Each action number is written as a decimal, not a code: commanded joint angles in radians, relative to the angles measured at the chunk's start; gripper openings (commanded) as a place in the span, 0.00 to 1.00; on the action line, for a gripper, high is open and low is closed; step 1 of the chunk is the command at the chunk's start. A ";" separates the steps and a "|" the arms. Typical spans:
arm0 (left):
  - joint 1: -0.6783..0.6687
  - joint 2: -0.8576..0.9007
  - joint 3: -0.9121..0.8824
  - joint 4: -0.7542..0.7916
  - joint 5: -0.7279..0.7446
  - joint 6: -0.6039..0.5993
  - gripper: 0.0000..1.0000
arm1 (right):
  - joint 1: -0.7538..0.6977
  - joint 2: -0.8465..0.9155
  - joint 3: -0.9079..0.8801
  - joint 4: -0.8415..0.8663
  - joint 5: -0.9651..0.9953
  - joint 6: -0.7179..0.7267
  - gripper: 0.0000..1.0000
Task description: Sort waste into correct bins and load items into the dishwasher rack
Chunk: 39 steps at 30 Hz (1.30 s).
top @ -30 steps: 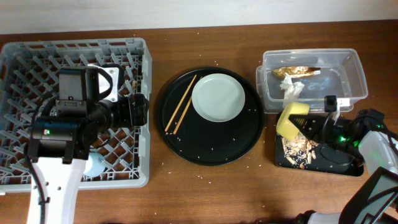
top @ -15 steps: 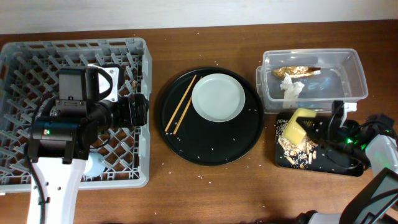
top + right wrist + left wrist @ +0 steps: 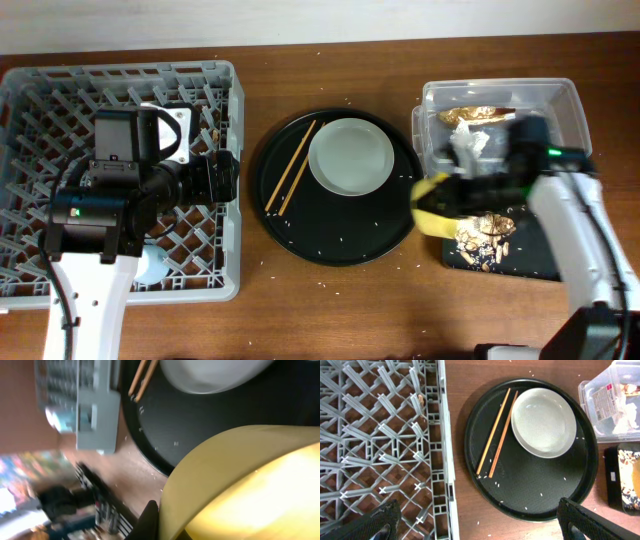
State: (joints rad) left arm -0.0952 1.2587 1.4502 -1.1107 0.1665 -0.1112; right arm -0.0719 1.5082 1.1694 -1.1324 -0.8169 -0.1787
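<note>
**Overhead.** Small yellow round bowl (image 3: 432,205) is motion-blurred and apparently tipped. It sits above the right rim of the large round black tray (image 3: 300,235), just beside the shallow black rectangular tray (image 3: 545,268) holding brown crumbly food scraps (image 3: 485,232). Right gripper (image 3: 450,193) is clamped on the bowl's edge. Left gripper (image 3: 215,178) hangs over the large grey plastic dishwasher rack (image 3: 40,90).

**Left wrist.** Fingers (image 3: 582,521) are spread wide with nothing between them. The bowl is almost out of view. Pale grey-green round plate (image 3: 542,422) and thin wooden chopsticks (image 3: 495,432) lie on the round tray.

**Right wrist.** The bowl (image 3: 240,485) fills the lower right of the frame, glossy and smooth, with no crumbs visible. One dark finger (image 3: 150,520) shows at its edge.

**Judgement.** Light and rigid, with slick walls. A rim pinch suits it, though the bowl may swivel in the grip.
</note>
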 commanded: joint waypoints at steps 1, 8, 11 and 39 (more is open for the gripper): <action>-0.003 0.000 0.014 0.002 -0.007 0.019 0.99 | 0.303 -0.008 0.018 0.104 0.379 0.254 0.04; -0.003 0.000 0.014 0.002 -0.007 0.019 0.99 | 0.713 0.215 0.018 0.379 0.592 0.410 0.04; -0.003 0.000 0.014 0.002 -0.007 0.019 0.99 | 0.713 0.248 0.021 0.385 0.583 0.423 0.19; -0.003 0.000 0.014 0.002 -0.007 0.019 0.99 | 0.311 -1.003 -0.319 0.455 1.004 0.160 0.98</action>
State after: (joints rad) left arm -0.0952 1.2591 1.4532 -1.1107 0.1631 -0.1112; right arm 0.3042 0.6025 1.0409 -0.8017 0.1726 -0.0093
